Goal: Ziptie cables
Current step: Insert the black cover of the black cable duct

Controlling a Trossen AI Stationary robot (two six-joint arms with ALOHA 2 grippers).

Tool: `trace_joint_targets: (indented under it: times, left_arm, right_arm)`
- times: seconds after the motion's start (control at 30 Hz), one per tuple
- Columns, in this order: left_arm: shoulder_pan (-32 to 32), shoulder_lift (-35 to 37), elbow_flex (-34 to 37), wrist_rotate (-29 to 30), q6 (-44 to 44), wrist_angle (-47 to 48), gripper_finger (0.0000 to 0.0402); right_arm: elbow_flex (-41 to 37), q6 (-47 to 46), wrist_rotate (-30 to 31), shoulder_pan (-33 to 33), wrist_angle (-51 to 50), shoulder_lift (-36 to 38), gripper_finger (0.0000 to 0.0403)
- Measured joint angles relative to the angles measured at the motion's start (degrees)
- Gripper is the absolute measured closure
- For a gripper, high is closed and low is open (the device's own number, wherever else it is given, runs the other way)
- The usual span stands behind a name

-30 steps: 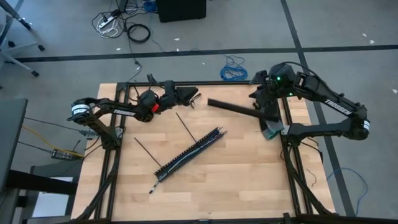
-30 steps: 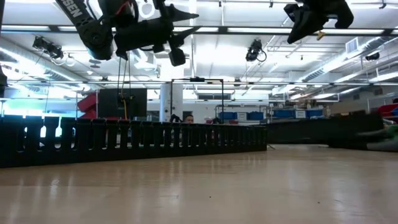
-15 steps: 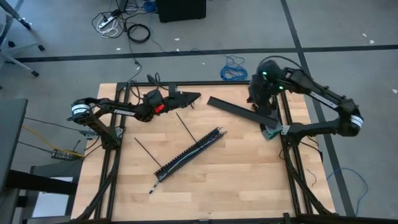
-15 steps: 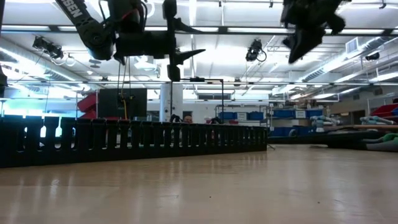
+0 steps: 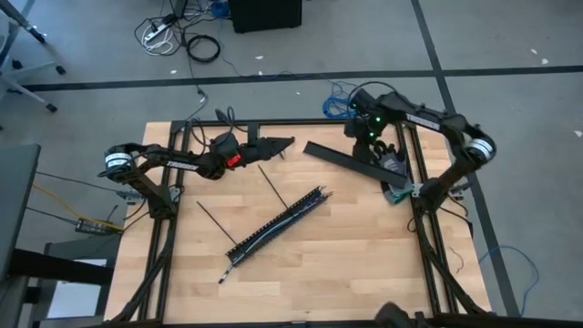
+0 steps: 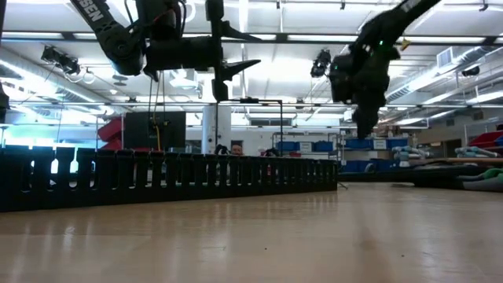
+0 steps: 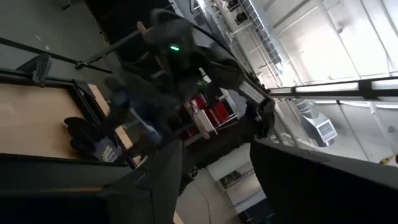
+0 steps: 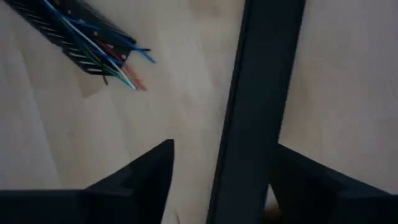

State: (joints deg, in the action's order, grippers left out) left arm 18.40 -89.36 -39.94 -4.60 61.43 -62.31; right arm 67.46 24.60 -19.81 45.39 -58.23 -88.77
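The cables (image 5: pixel 290 214) lie in a black perforated channel (image 5: pixel 264 232) slanting across the middle of the table; their coloured ends (image 8: pixel 121 71) stick out of it. Two thin black zipties (image 5: pixel 271 185) (image 5: pixel 215 220) rest flat on the wood beside it. A plain long black strip (image 5: pixel 351 160) lies near the far right corner. My right gripper (image 5: pixel 369 144) (image 8: pixel 222 146) hangs above that strip, pointing steeply down, open, with one finger on each side of it (image 8: pixel 255 93). My left gripper (image 5: pixel 288 142) (image 7: pixel 214 149) is held high at the far edge, roughly level, open with nothing between its fingers.
Black frame rails (image 5: pixel 173 228) (image 5: pixel 428 246) run along the table's left and right sides. A grey-green cloth-like object (image 5: pixel 397 191) sits by the right rail. A blue coiled cable (image 5: pixel 341 102) lies on the floor beyond the far edge. Bare wood lies toward the near edge.
My right gripper has swung down and toward the table's left, from high beside the right rail to just over the long black strip, rolling as it went. My left gripper has rolled about its own line and sunk a little.
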Motion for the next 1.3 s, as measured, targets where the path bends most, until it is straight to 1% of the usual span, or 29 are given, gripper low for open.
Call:
trace_joint_targets:
  times: [0.1, 0.23, 0.37, 0.47, 0.67, 0.77, 0.83, 0.9, 0.97, 1.03, 1.07, 1.1, 1.17, 1.3]
  left_arm:
    - [-0.6, 0.0, 0.0, 0.0, -0.9, -0.2, 0.0216]
    - [-1.3, 0.0, 0.0, -0.2, -1.4, -1.1, 0.0216]
    - [-1.6, 0.0, 0.0, -0.2, -2.2, -1.4, 0.0216]
    - [-1.7, 0.0, 0.0, -0.2, -2.9, -1.7, 0.0216]
    - [-1.7, 0.0, 0.0, -0.2, -4.6, -1.8, 0.0216]
    - [-1.7, 0.0, 0.0, -1.0, -5.9, -1.8, 0.0216]
    - [-1.7, 0.0, 0.0, -1.2, -6.4, -1.8, 0.0216]
    - [-1.7, 0.0, 0.0, -1.7, -7.9, -1.7, 0.0216]
    - [-1.6, 0.0, 0.0, -2.1, -9.0, -1.7, 0.0216]
    - [-1.6, 0.0, 0.0, -2.1, -10.0, -1.6, 0.0216]
    - [-1.6, 0.0, 0.0, -2.1, -10.2, -1.6, 0.0216]
    - [-1.6, 0.0, 0.0, -2.1, -10.2, -1.7, 0.0216]
    - [-1.5, 0.0, 0.0, -2.1, -10.2, -1.8, 0.0216]
    - [-1.5, 0.0, 0.0, -2.1, -10.2, -1.9, 0.0216]
  right_arm:
    - [0.0, 0.0, 0.7, 2.6, 0.4, -3.9, 0.0135]
    - [0.0, -0.1, -0.8, 6.3, 2.1, -7.0, 0.0119]
    - [-0.4, -0.4, -3.4, 8.9, 2.5, -9.4, 0.0119]
    - [-2.1, -0.1, -2.5, 9.6, 2.8, -10.5, 0.0123]
    - [-7.8, -0.6, -2.5, 9.5, 5.0, -13.7, 0.0124]
    - [-10.8, -1.1, -5.2, 8.6, 5.6, -14.2, 0.0128]
    - [-12.4, -0.8, -6.9, 7.1, 5.6, -14.0, 0.0149]
    - [-13.2, -0.7, -7.2, 5.1, 4.3, -13.6, 0.0192]
    - [-13.3, -0.6, -6.2, 3.4, 3.3, -13.3, 0.0261]
    - [-13.6, -0.7, -6.0, 1.8, 1.5, -12.9, 0.0348]
    - [-13.7, -0.8, -6.1, 1.2, 1.1, -12.7, 0.0375]
    - [-13.7, -1.1, -6.2, 0.6, 0.8, -12.4, 0.0385]
    - [-13.6, -2.5, -6.3, -0.5, 0.2, -11.7, 0.0392]
    - [-13.4, -4.5, -5.1, -3.2, -2.1, -8.3, 0.0396]
